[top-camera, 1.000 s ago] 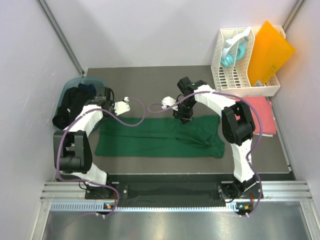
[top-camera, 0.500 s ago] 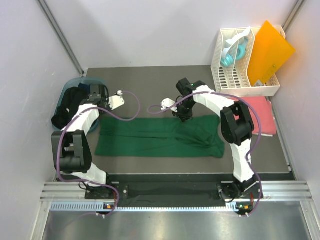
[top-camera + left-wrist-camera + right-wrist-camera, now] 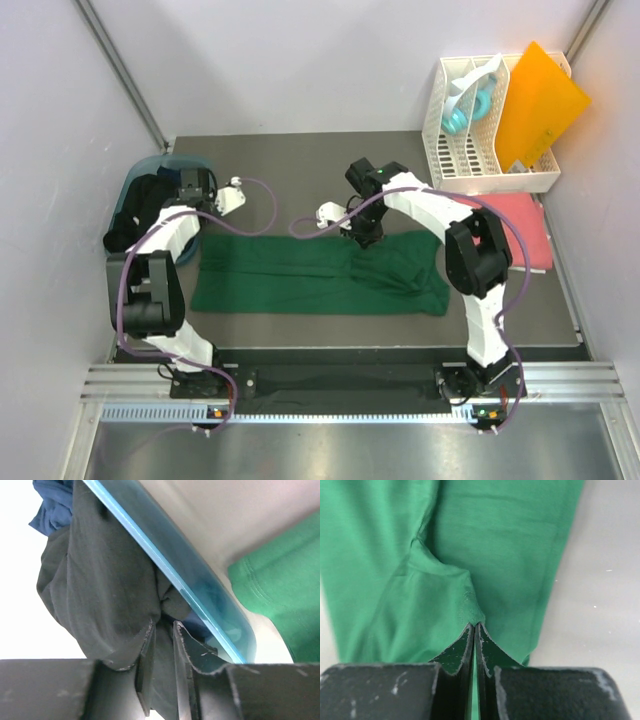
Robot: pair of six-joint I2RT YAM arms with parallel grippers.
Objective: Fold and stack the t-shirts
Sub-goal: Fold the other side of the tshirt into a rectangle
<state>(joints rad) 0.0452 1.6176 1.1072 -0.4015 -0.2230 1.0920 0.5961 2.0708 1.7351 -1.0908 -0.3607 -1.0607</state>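
Pinching the one dark green t-shirt mid-table in the closed right gripper, holding the empty left gripper part open over one black t-shirt at the nine o'clock bin, with one coral pink t-shirt at three o'clock.

I can read no lettering, label, brand or number in any of my cameras' views. The green t-shirt, the white rack and the orange sheet show only plain surfaces to me.
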